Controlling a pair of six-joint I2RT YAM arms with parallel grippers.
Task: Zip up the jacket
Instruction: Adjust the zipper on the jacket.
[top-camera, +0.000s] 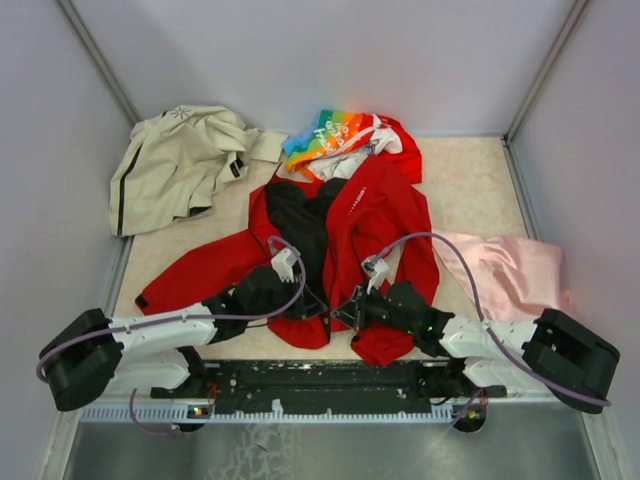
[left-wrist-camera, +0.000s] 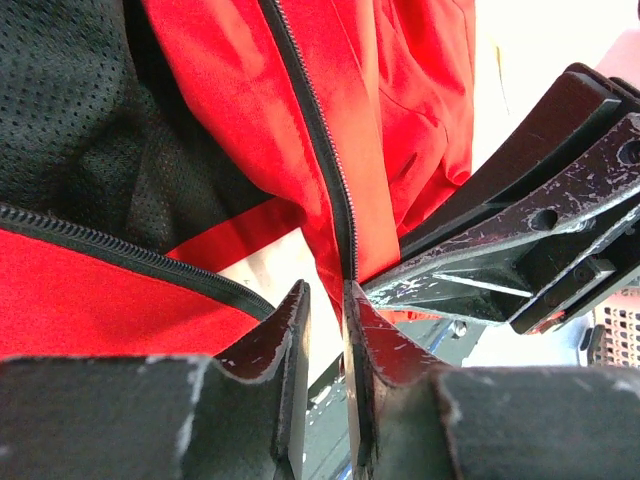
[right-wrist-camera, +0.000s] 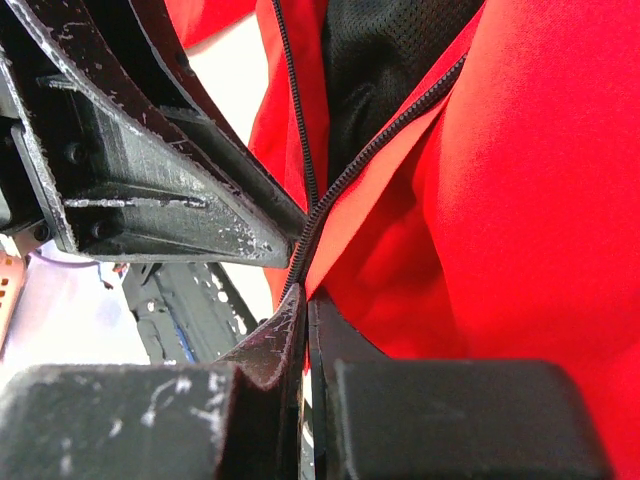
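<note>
A bright red jacket (top-camera: 375, 215) is spread open near the middle of a pale table (top-camera: 465, 180), collar towards the far side, its black mesh lining (top-camera: 300, 225) exposed between the two front panels. One sleeve is stretched out to the left, and the hem is bunched at the near edge between the two arms. A beige jacket (top-camera: 175, 165) is heaped at the far left, a rainbow-printed garment (top-camera: 335, 135) is crumpled just beyond the red collar, and a pink cloth (top-camera: 510, 270) is laid at the right.

Both claws are brought tip to tip at the bottom of the jacket's opening, where the two dark zipper lines (left-wrist-camera: 335, 190) converge. The left gripper (left-wrist-camera: 325, 295) is seen with its fingers a narrow slit apart; one zipper edge runs down into that slit, and whether it is pinched cannot be told. The right gripper (right-wrist-camera: 305, 305) is seen with its fingers pressed almost together, clamped on the zipper's lower end and the red fabric beside it.
</note>
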